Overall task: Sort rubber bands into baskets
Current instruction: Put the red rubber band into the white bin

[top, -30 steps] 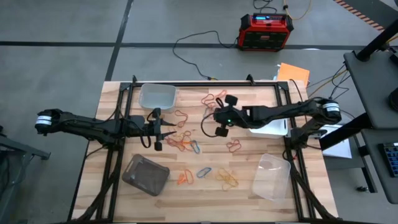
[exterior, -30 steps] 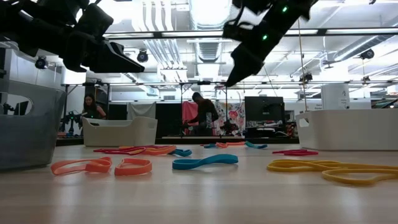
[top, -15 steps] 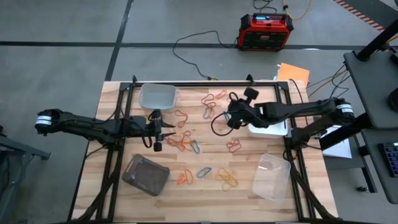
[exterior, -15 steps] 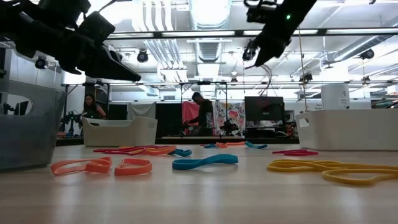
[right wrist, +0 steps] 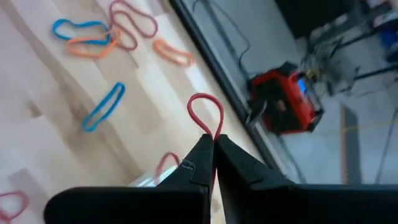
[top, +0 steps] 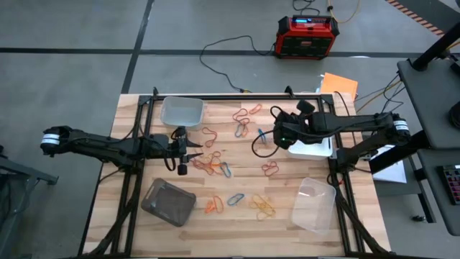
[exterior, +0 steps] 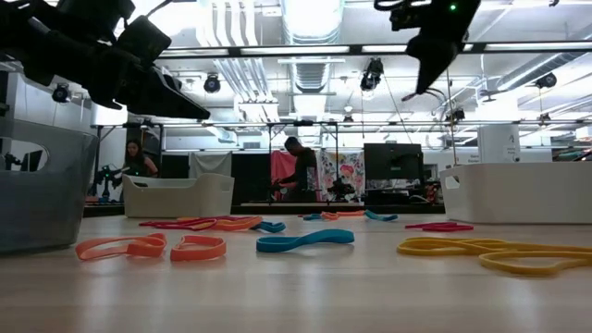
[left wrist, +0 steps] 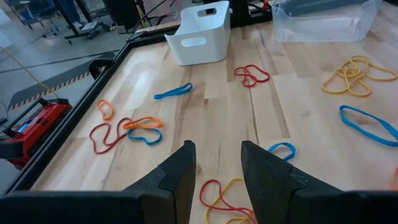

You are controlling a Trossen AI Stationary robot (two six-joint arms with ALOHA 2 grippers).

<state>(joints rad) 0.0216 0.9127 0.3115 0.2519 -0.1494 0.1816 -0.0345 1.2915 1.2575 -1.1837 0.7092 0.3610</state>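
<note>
Many red, orange, yellow and blue rubber bands (top: pixel 212 165) lie scattered on the wooden table. Four tubs stand on it: a clear one (top: pixel 181 110) at the far left, a smoky grey one (top: pixel 168 202) at the near left, a clear one (top: pixel 313 205) at the near right and a white one (top: pixel 316 148) at the right. My right gripper (top: pixel 276 134) is up above the table next to the white tub, shut on a red rubber band (right wrist: pixel 205 115). My left gripper (left wrist: pixel 217 171) is open and empty, above the middle cluster of bands. My right gripper pinches the red rubber band between its two fingertips (right wrist: pixel 200 155). A narrow loop of the band (right wrist: pixel 214 112) sticks out past the tips. Another loop of the band shows to the left of the fingers. The band is lifted clear of the table.
A red-and-black box (top: pixel 307 36) with black cables stands on the floor beyond the far edge. An orange sheet (top: pixel 339 84) lies off the far right corner. A black frame borders the table. People (exterior: pixel 301 166) show in the room behind.
My right gripper has risen and gone toward the table's right edge, from over the middle of the table to beside the white tub. It stays shut on the red band.
</note>
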